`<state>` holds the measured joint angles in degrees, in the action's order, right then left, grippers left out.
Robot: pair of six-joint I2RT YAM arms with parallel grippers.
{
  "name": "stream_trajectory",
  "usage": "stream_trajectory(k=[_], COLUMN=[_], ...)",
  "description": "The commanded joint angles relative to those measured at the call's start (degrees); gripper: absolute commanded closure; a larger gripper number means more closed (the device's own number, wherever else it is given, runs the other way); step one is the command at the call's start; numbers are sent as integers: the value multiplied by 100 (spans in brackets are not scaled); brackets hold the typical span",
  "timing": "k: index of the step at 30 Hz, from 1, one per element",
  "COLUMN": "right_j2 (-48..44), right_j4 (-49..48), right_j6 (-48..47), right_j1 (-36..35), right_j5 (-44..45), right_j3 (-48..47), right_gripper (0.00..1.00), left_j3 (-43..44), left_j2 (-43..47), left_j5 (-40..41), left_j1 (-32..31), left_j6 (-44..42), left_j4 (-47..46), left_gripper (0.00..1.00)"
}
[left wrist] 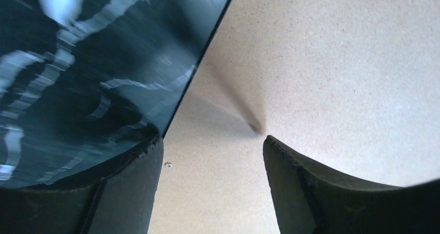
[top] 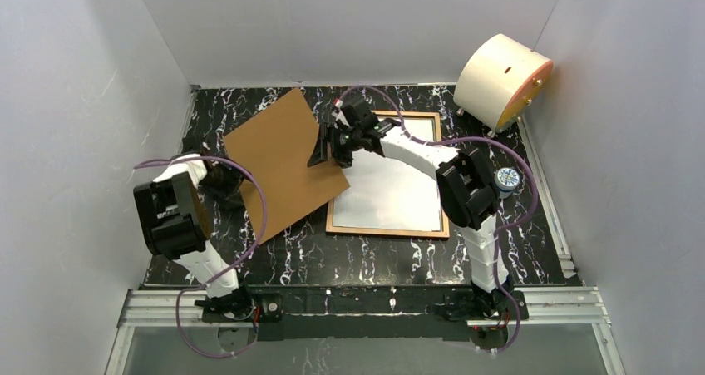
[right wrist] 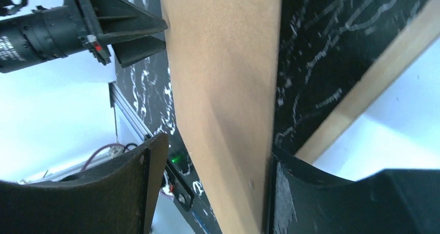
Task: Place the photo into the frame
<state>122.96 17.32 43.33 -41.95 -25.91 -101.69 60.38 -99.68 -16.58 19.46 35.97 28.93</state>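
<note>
Top external: on the tabletop (top: 332, 263), right of centre, the frame (top: 387, 231) lies flat with the photo (top: 391, 188) inside, white back up. The brown backing board (top: 278, 159) slants over the frame's left edge. My right gripper (right wrist: 212, 146) gapes wide at the board's right edge, and my left gripper (left wrist: 212, 140) gapes wide at its left.

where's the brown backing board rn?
Top view, left of centre: the backing board lies askew, its right corner overlapping the left edge of the frame.
</note>
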Motion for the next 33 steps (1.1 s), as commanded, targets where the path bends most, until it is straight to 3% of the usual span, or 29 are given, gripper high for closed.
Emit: stream_trajectory(k=[1,9,17,26,33], right_j2=[-411,-1013,-1608,-1741,-1916], right_j4=[-431,-496,-1654,-2257,-2197], right_j6=[-28,-351,-298,-144,-214], right_j1=[42,369,738,812,812], right_j5=[-344,-191,-1087,-1619,-1604], right_j3=[665,1579,2598,2731,2753], right_gripper=[32,37,40,62,64], left_j3=[-604,-804,-396,-62,153], left_j2=[368,620,374,143,88], left_j5=[-1110,-802,-667,-853,-857], left_j1=[-565,-643,-644,-643,-640], left_j6=[544,337,86,-56,-151], left_j4=[-85,43,273,319,408], left_gripper=[32,32,32,32,32])
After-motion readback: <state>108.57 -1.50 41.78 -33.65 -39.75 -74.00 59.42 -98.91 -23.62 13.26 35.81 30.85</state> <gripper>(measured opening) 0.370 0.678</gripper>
